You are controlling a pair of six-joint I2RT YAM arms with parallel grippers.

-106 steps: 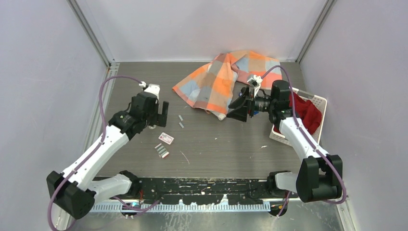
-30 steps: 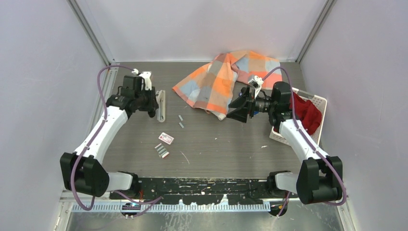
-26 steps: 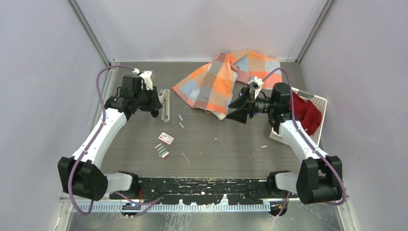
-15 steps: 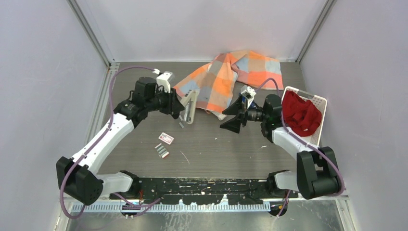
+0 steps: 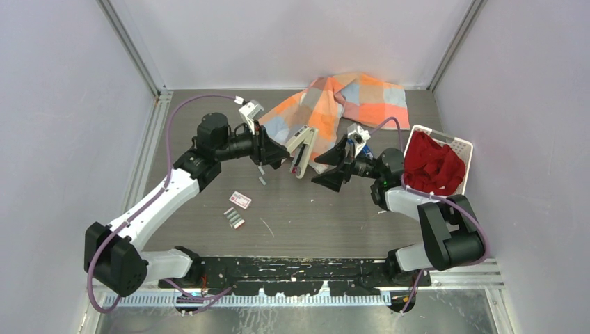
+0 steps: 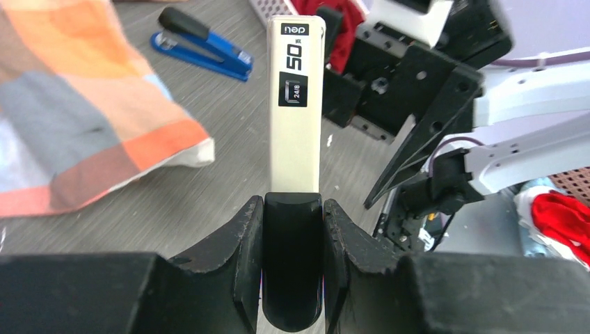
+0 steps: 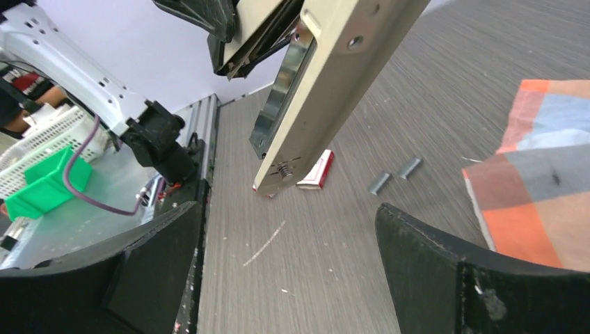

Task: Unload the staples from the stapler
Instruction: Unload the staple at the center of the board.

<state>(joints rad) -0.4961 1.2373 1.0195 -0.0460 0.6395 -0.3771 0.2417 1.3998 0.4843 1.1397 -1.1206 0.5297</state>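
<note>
A: Above the bench (image 5: 334,216), what's the left hand (image 6: 293,209) doing?
B: Pinching the cream stapler (image 6: 297,104), tilted, in midair. The right hand (image 7: 289,212) is spread wide nearby. Staples (image 5: 234,218) lie on the bench, a blue stapler (image 6: 205,47) beside the cloth (image 6: 83,104).

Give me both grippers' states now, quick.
Left gripper: closed on the cream stapler, at its black handle end.
Right gripper: open wide, holding nothing.
</note>
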